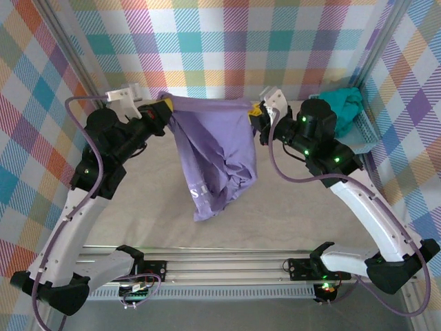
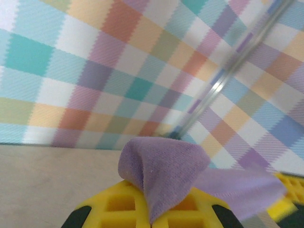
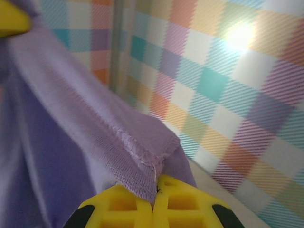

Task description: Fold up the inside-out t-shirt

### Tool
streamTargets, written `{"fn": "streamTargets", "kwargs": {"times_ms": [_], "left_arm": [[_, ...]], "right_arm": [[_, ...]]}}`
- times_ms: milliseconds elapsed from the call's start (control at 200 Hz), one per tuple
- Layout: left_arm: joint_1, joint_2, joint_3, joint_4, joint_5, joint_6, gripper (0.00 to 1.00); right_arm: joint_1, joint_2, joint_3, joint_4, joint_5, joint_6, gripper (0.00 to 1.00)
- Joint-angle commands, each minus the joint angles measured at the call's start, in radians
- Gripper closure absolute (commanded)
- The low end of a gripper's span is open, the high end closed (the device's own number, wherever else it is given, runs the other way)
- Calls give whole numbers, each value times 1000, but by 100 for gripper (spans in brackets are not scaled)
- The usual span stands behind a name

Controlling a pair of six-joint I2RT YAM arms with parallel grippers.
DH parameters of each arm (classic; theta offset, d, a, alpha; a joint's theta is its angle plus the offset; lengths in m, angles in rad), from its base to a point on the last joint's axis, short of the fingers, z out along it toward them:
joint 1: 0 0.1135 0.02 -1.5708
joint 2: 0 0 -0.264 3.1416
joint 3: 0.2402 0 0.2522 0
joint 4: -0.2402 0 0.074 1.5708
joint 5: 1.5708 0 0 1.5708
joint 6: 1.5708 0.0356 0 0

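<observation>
Lavender t-shirt hanging between both clamped claws, hem above table

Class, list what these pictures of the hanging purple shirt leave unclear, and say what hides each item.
Top view: the shirt carries white print, too small and creased to read.
Top view: a teal garment covers most of the inside of the basket.
Left wrist view: cloth hides the tips of the left claw.
Right wrist view: past the right claw, the shirt blurs and runs off the left edge.
</observation>
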Motion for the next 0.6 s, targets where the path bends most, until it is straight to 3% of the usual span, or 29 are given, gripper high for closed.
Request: {"fn": "streamTargets", "kwargs": {"times_ms": [0,95,210,305,355,475,595], "left_arm": [[11,126,33,-59,-247,86,100],[30,316,109,-63,-331,123,97],[43,564,322,-202,-402,170,68],[40,657,415,-316,-420,175,49],[27,625,355,-310,-415,172,42],[-46,434,57,-188,-315,129,30],[-194,285,-239,6,-166,101,28]], "right_arm": [[-10,-4,-36,13,-160,97,100],[-23,87,-27,17,-14,217,100],[-99,267,40,-1,200,307,100],[-162,442,156,-59,267,335,100],[-181,529,223,-107,300,325,100],[-223,660,301,-203,368,282,81],[-237,633,232,-233,343,249,64]]}}
